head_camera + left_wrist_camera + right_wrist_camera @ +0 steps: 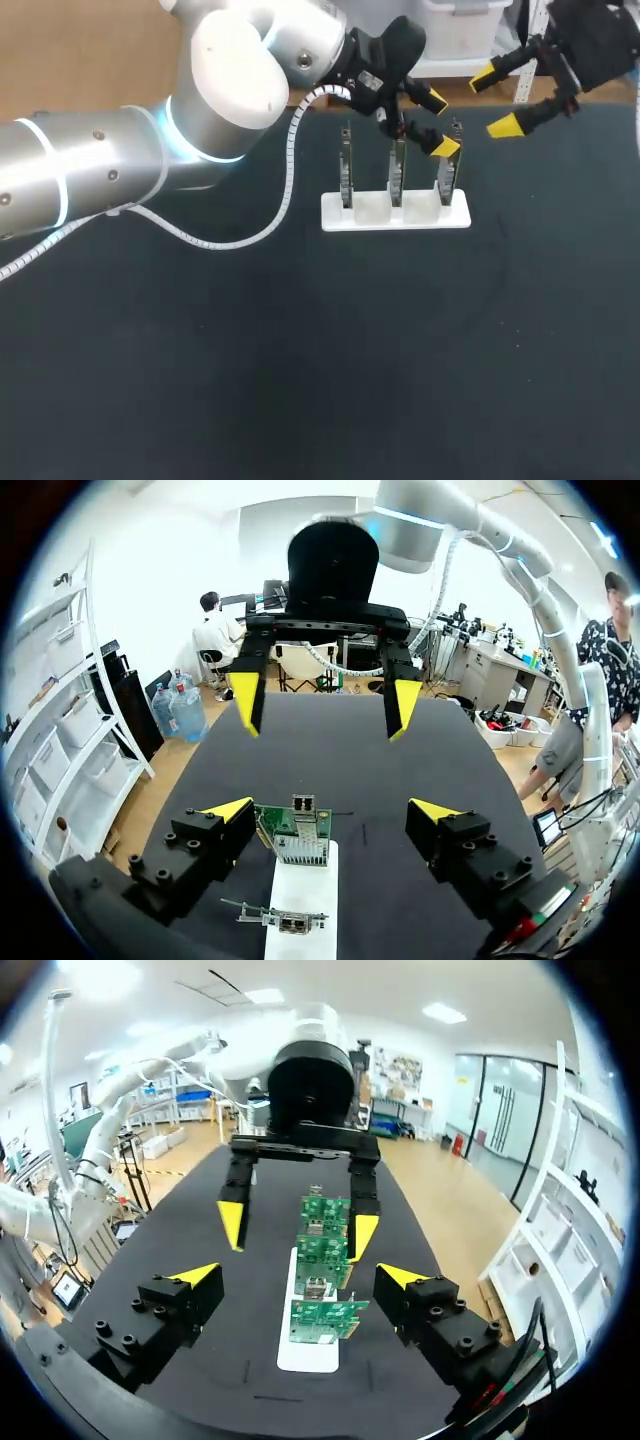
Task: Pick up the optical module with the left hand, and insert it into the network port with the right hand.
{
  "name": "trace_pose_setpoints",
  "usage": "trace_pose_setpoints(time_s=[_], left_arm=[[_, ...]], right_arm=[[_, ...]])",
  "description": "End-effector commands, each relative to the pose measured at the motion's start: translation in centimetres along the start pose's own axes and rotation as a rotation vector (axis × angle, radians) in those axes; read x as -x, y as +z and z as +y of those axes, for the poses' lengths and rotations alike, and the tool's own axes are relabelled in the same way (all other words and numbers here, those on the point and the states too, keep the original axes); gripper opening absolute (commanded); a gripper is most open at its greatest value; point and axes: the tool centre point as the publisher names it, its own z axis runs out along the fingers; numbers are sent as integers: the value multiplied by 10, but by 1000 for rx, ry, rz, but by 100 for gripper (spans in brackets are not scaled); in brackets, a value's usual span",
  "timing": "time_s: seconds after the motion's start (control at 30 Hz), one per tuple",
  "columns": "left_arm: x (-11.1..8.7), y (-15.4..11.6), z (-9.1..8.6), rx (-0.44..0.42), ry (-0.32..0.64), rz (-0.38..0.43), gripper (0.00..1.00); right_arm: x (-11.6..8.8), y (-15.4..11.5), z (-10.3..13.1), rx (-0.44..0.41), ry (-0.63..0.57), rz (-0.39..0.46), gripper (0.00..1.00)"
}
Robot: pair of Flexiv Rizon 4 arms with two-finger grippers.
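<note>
On the dark table point(300, 380), the biggest thing in the head view is my left arm point(120, 160). It comes in from the left side and reaches past the middle toward the far edge. The left gripper point(441, 124) hangs over the far-right end of the fixture with its jaws wide apart and nothing held. In the left wrist view the nearest board sits between the spread fingers, closer to one of them. I cannot tell whether it touches.

The right gripper point(494, 102) sits at the far right corner, clear of the fixture. Its jaws are also spread and empty, and it faces the left gripper across the boards.

The white holder point(395, 212) lies flat near the far edge. Three green circuit boards stand upright in it in a row point(346, 170), point(397, 170), point(449, 165).

A metal network port point(301, 846) is mounted on the board nearest the left gripper.

I cannot make out the optical module as separate from the boards in any view.
</note>
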Motion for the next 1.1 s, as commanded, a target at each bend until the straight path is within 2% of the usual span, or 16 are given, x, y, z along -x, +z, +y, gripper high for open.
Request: trace_pose_setpoints(time_s=[0.03, 0.07, 0.1, 0.17, 1.1], left_arm=[[1, 1, 1, -2, -2, 6, 100], [1, 1, 1, -2, -2, 6, 100], [1, 1, 1, -2, -2, 6, 100], [1, 1, 1, -2, -2, 6, 100], [1, 1, 1, -2, -2, 6, 100]], right_arm=[[-4, -2, -5, 15, -2, -38, 64], [-5, -2, -6, 7, 2, -32, 24], [-5, -2, -6, 10, -2, -42, 0], [-5, -1, -7, 4, 5, -14, 0], [1, 27, -3, 32, -1, 16, 0]])
